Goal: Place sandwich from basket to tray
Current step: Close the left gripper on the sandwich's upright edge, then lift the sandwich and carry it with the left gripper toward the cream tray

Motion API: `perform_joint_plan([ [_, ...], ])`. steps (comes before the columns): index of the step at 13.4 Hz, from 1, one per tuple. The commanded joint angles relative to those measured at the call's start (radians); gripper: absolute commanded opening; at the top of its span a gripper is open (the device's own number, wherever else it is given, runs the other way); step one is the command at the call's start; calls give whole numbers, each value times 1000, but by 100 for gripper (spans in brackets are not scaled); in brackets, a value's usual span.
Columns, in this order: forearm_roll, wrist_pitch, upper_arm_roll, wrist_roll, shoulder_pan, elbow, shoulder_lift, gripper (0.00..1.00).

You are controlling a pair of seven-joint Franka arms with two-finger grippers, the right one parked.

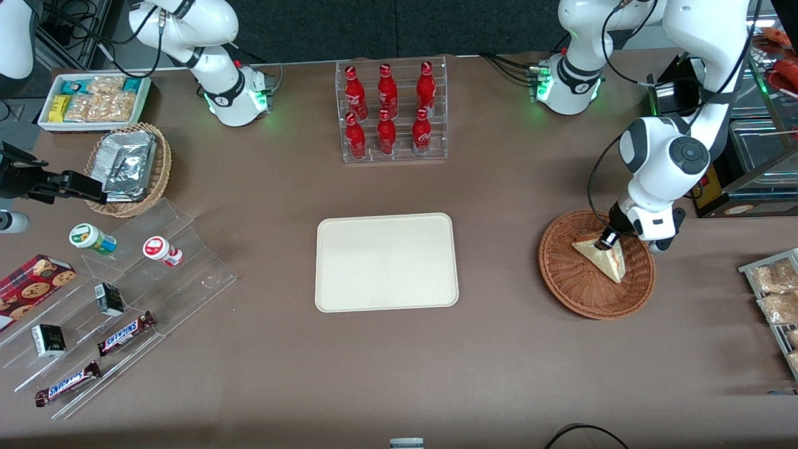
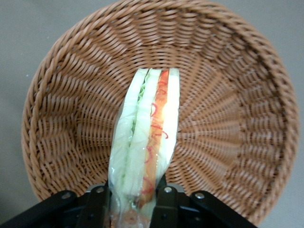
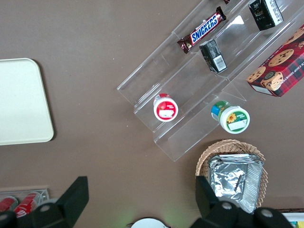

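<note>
The sandwich is a pale bread wedge inside the round reddish-brown wicker basket, toward the working arm's end of the table. My gripper is down in the basket, shut on one end of the wedge. In the left wrist view the black fingers press both bread faces of the sandwich, whose green, white and orange-red layers run away from the jaws over the basket floor. The cream tray lies flat mid-table beside the basket, with nothing on it; its corner shows as tray.
A clear rack of red bottles stands farther from the front camera than the tray. Toward the parked arm's end are an acrylic snack stand, a tan basket of foil packets and a white snack tray. A packet rack sits beside the basket.
</note>
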Motion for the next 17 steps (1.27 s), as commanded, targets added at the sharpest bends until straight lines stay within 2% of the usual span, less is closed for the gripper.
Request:
perform_joint_plan([
  [1, 0, -198, -12, -9, -13, 71, -72, 0],
  [4, 16, -520, -58, 54, -39, 218, -112, 0],
  [7, 16, -726, -108, 52, -97, 381, -97, 0],
  [12, 19, -765, -118, 45, -282, 472, -58, 0],
  [17, 39, -762, -118, -6, -474, 719, 185, 0],
])
